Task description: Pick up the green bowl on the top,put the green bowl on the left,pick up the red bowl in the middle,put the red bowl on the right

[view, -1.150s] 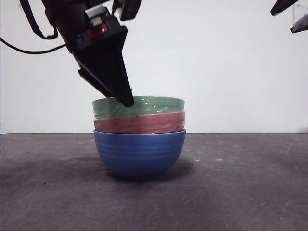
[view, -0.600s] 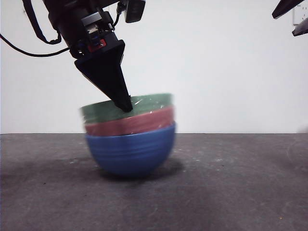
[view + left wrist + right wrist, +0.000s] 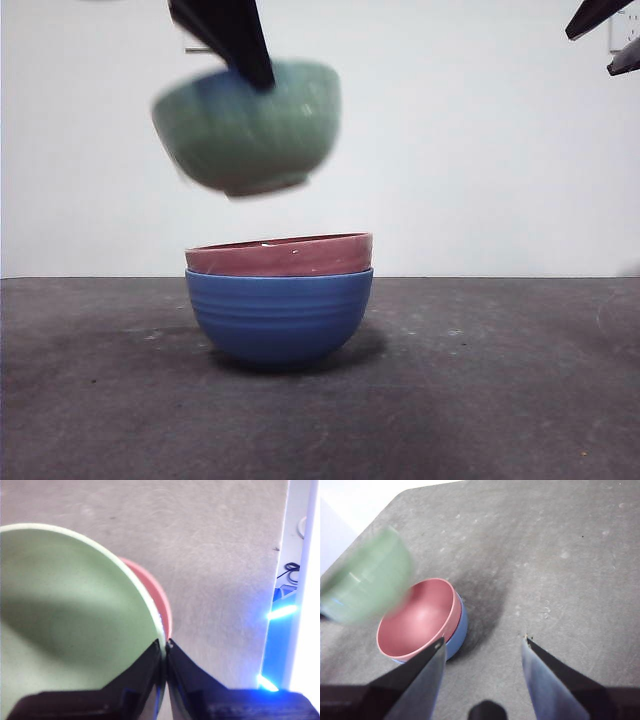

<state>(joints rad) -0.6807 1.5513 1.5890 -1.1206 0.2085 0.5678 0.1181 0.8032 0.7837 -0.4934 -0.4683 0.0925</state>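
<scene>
Green bowl (image 3: 247, 128) hangs tilted, mouth upward, clamped by left gripper (image 3: 164, 652).

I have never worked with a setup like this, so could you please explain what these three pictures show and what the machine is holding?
This is a robot with two arms at a dark grey table, each ending in a gripper of two black jaws. One picture looks level across the table from a low camera; the other two come from cameras on the arms' wrists.

The left gripper has its jaws pinched shut on the rim of a glossy sage-green ridged bowl, which hangs in the air above the stack, blurred by motion. On the table, a dusty pinkish-red bowl sits nested in a blue ridged bowl.

The right gripper waits to the side with its jaws open, holding nothing.
</scene>
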